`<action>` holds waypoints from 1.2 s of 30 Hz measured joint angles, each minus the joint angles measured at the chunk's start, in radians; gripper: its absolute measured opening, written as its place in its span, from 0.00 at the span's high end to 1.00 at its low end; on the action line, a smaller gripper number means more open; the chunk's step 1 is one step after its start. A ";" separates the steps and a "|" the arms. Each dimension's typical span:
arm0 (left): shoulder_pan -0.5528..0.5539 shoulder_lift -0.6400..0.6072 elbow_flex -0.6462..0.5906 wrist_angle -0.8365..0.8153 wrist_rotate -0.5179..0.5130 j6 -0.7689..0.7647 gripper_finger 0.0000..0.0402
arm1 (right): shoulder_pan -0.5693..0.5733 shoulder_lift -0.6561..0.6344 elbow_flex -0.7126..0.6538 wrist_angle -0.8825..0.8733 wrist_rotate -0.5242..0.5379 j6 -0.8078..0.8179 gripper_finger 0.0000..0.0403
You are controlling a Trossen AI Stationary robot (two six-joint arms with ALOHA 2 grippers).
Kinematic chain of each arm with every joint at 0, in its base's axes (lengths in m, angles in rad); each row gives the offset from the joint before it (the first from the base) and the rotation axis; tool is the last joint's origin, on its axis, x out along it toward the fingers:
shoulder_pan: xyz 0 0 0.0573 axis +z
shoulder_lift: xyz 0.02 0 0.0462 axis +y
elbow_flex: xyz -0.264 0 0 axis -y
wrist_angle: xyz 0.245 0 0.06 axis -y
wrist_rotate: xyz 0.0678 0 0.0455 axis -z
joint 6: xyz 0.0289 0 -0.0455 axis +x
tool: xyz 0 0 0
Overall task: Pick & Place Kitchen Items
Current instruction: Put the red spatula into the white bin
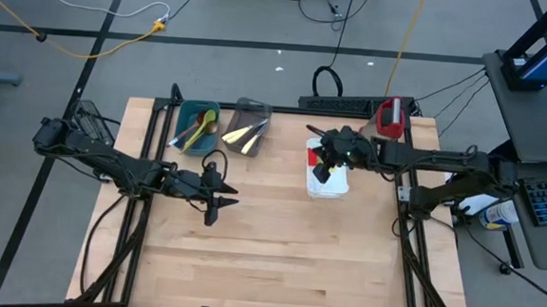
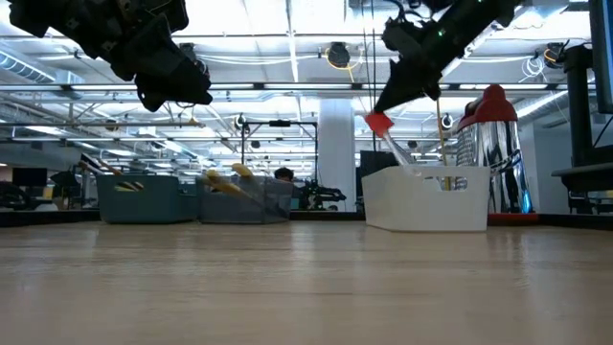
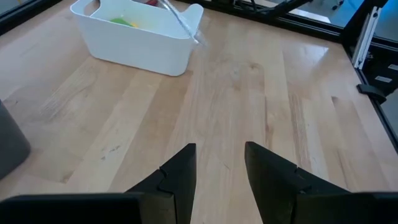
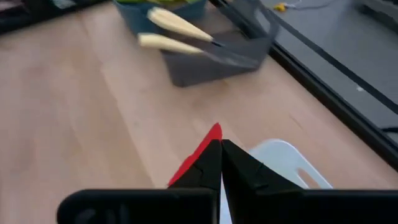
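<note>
My right gripper (image 1: 322,172) hangs over the white tub (image 1: 333,186) at the table's far right, shut on a small spatula with a red head (image 2: 377,122) and a clear handle (image 2: 397,153). The handle slants down toward the tub (image 2: 426,201). Whether its lower end touches the tub, I cannot tell. Green and yellow utensils (image 3: 122,21) lie in the white tub (image 3: 134,46). My left gripper (image 1: 218,203) waits open above bare table left of the middle, its fingers (image 3: 180,174) apart with nothing between them. My right gripper pinches the spatula's red head (image 4: 200,155) between its two shut fingertips (image 4: 239,165). The fingers slant down over the white tub's end. The clear handle (image 3: 181,23) hangs below the fingers, tilted, over the tub.
A teal tub (image 1: 197,127) with a wooden spoon and a green one stands at the far left. Beside it is a grey tub (image 1: 247,128) with pale-handled knives (image 4: 177,34). A metal box grater with a red top (image 1: 393,117) stands behind the white tub. The near half of the table is bare wood.
</note>
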 joint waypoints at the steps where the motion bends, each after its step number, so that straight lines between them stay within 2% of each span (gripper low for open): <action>1: 0.000 0.000 0.000 0.000 0.000 -0.002 0.65 | -0.011 0.000 0.000 -0.018 0.000 -0.006 1.00; 8: 0.000 0.000 0.000 0.000 0.000 -0.003 0.65 | -0.089 -0.004 0.000 -0.079 0.001 -0.016 1.00; 16: 0.000 0.000 0.000 0.000 -0.026 -0.010 0.65 | -0.140 -0.004 -0.068 -0.024 -0.002 -0.053 1.00; 20: 0.000 0.000 0.000 0.000 -0.027 -0.010 0.65 | -0.151 -0.003 -0.149 0.069 -0.001 -0.058 1.00; 25: 0.000 0.000 0.000 0.000 -0.027 -0.014 0.65 | -0.162 -0.003 -0.264 0.290 0.071 -0.071 1.00; 30: 0.000 0.000 0.000 0.000 -0.028 -0.035 0.65 | -0.166 -0.003 -0.373 0.504 0.072 -0.107 1.00; 36: 0.000 0.000 0.000 0.000 -0.045 -0.036 0.65 | -0.178 -0.003 -0.446 0.532 0.071 -0.083 1.00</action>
